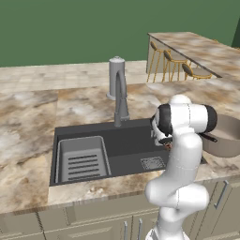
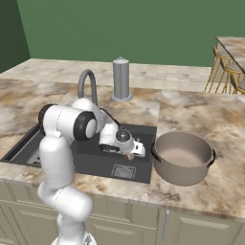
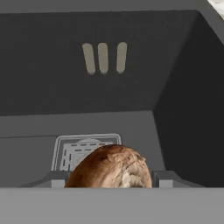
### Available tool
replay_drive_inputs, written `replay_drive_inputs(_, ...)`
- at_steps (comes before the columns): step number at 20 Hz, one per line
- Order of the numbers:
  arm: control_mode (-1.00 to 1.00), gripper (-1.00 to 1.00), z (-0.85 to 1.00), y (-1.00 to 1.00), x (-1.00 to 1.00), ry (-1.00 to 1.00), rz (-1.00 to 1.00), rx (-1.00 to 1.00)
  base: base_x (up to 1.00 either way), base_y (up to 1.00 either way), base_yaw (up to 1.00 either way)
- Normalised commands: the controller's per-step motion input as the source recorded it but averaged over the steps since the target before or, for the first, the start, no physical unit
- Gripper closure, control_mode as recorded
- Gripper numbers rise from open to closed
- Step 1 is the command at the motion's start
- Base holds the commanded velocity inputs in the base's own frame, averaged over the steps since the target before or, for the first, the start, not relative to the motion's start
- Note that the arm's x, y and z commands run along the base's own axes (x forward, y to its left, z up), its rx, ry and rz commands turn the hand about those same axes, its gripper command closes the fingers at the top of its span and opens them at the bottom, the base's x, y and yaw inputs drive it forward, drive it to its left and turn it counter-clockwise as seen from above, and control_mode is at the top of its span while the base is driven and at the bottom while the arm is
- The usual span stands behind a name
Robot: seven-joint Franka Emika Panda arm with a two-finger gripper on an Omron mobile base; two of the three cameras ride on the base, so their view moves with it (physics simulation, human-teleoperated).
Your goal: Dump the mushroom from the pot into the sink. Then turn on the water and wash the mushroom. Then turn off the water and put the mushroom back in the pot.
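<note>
In the hand view the brown mushroom (image 3: 109, 168) sits close up between my two finger tips, with my gripper (image 3: 109, 180) shut on it. Behind it lies the square drain grate (image 3: 74, 151) on the floor of the dark sink (image 3: 52, 87). In the right base view my gripper (image 2: 132, 153) reaches low over the sink (image 2: 91, 158), holding the mushroom (image 2: 128, 156) above the grate (image 2: 123, 171). The empty grey-brown pot (image 2: 182, 176) stands on the counter just right of the basin. The pot (image 1: 228, 140) also shows behind my arm. The faucet (image 1: 120, 98) arches over the sink's back edge, and no water runs.
A grey ribbed tray insert (image 1: 82, 159) fills the sink's left part. A thick grey cylinder with a domed top (image 2: 121, 79) stands behind the faucet (image 2: 87, 83). Marble counter (image 2: 210, 119) surrounds the basin. Bar stools (image 1: 173, 63) line a far counter.
</note>
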Motion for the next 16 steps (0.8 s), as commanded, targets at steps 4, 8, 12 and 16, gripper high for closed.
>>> replay_drive_inputs(4, -1.00, 1.00, 1.00, -0.13, -0.54, 0.03, 0.00, 0.00, 0.00, 0.00, 0.00)
replay_drive_inputs(8, -1.00, 1.00, 1.00, -0.12, -0.38, 0.11, 0.00, 0.00, 0.00, 0.00, 0.00)
replay_drive_inputs(12, -1.00, 1.00, 1.00, -0.09, -0.05, 0.22, 0.00, 0.00, 0.00, 0.00, 0.00)
replay_drive_inputs(16, -1.00, 1.00, 1.00, -0.12, 0.01, 0.29, 0.00, 0.02, 0.00, 0.00, 0.00)
